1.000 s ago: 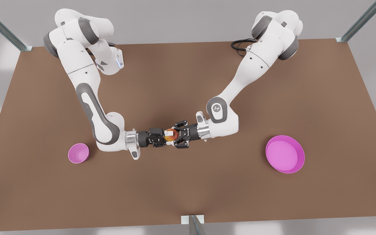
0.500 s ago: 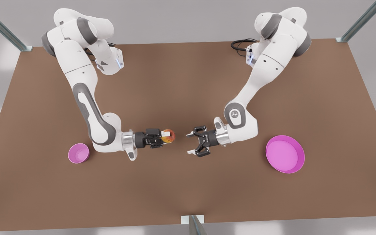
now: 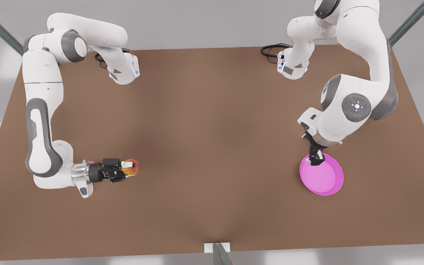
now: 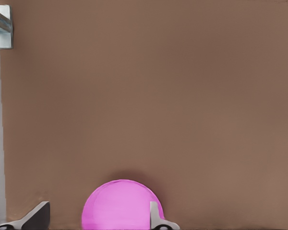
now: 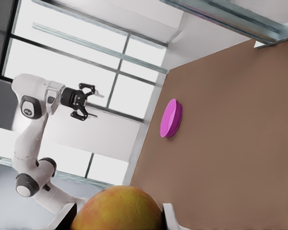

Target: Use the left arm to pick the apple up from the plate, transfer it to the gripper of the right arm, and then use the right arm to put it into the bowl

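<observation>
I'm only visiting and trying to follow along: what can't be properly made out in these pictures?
- Small deep pink bowl: front view, almost wholly hidden behind the right arm.
- Round red-orange apple: right wrist view, cut off by the picture's edge; gripped in the right tool.
- Wide shallow pink plate: left wrist view, cut off by the edge; front view, the open left tool covers some rim.

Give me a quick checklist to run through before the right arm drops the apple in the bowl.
1. Apple gripped by the right gripper: ok, shut on it, held above the table.
2. Left gripper out of the way: ok, open over the plate rim, at the front view's right.
3. Bowl located: ok, a pink sliver behind the right wrist.
4. Bowl's inside free: cannot tell, mostly hidden.
5. Apple above the bowl: not ok, it is off to the side, toward the table's middle.
</observation>
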